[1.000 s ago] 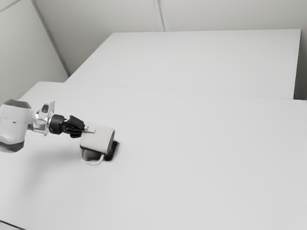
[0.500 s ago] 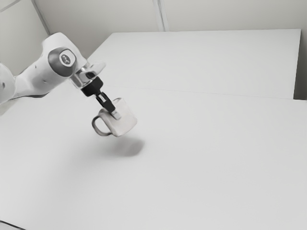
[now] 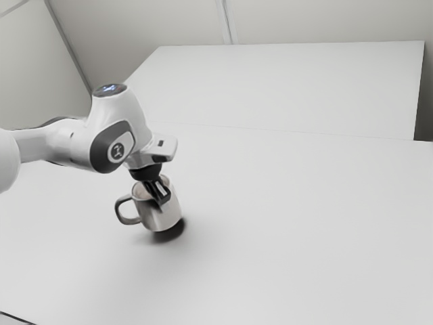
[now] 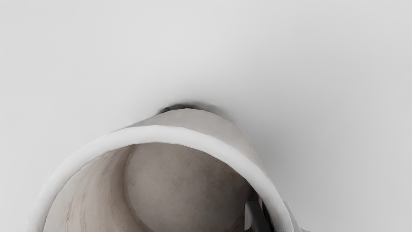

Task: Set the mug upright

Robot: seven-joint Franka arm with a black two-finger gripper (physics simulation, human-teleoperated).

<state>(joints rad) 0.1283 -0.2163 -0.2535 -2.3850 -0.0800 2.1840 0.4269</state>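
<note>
Over left of centre in the exterior view, the handle [image 3: 118,210] juts left from the mug [image 3: 154,218], mouth up, long axis leaning a little toward upper left; the black gripper [image 3: 162,198] pinches its wall.

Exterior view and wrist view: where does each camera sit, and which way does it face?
Exterior view: at the arm's side, facing down across the white table; the arm comes in from the view's left, its gripper on the mug's wall.
Wrist view: on the arm's hand, facing into the mug and toward the table; one fingertip shows inside the mug, the other outside.
Both share the mug, the table and the gripper's fingers.
</note>
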